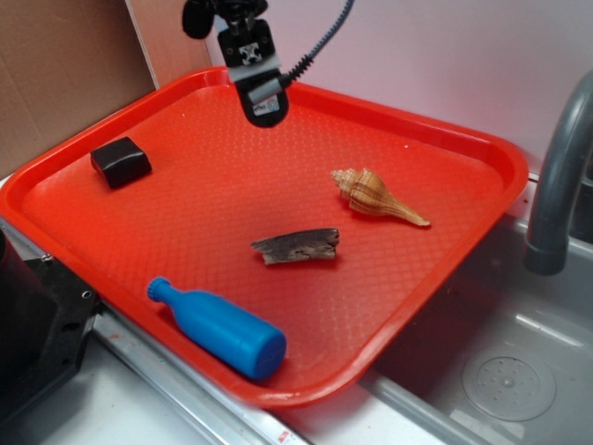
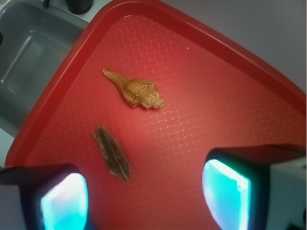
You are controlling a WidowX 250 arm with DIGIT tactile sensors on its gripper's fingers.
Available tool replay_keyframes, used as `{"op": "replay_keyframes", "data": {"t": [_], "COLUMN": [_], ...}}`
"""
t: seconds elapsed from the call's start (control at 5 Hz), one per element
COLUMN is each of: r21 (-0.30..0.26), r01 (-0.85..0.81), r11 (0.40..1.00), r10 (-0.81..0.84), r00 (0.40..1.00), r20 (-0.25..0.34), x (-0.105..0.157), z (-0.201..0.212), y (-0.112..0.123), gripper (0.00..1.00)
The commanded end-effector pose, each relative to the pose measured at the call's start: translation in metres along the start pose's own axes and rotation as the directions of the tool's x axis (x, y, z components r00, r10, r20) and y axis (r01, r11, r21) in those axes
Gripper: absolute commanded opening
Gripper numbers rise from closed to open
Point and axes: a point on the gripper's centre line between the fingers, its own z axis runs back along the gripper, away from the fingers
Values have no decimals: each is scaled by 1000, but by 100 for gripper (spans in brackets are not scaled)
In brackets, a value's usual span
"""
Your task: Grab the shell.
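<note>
Shell (image 1: 378, 196) behind bark (image 1: 296, 247), on tray (image 1: 482, 148)

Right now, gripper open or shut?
Open. In the wrist view the gripper has its two fingers wide apart with bare red tray between, nothing held.

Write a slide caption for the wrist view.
Open gripper above the red tray, with shell and bark ahead.

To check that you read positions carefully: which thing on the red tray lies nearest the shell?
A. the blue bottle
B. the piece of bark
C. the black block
B: the piece of bark lies just beside the shell, while the bottle and block sit far across the tray.
</note>
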Motion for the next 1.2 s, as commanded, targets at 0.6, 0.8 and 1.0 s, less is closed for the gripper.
{"op": "replay_keyframes", "data": {"t": [0.6,0.8,1.0], "r21": [-57,-94,-96], "r01": [331,309,272], "r11": [942,946,958], "r10": [-335,-321,-286], "r00": [933,932,937], "r20": [-128,-170,-199], "x": [66,57,48], "z": [-103,-111,-117], "y": [-10,-7,-7], "gripper": [100,100,100]}}
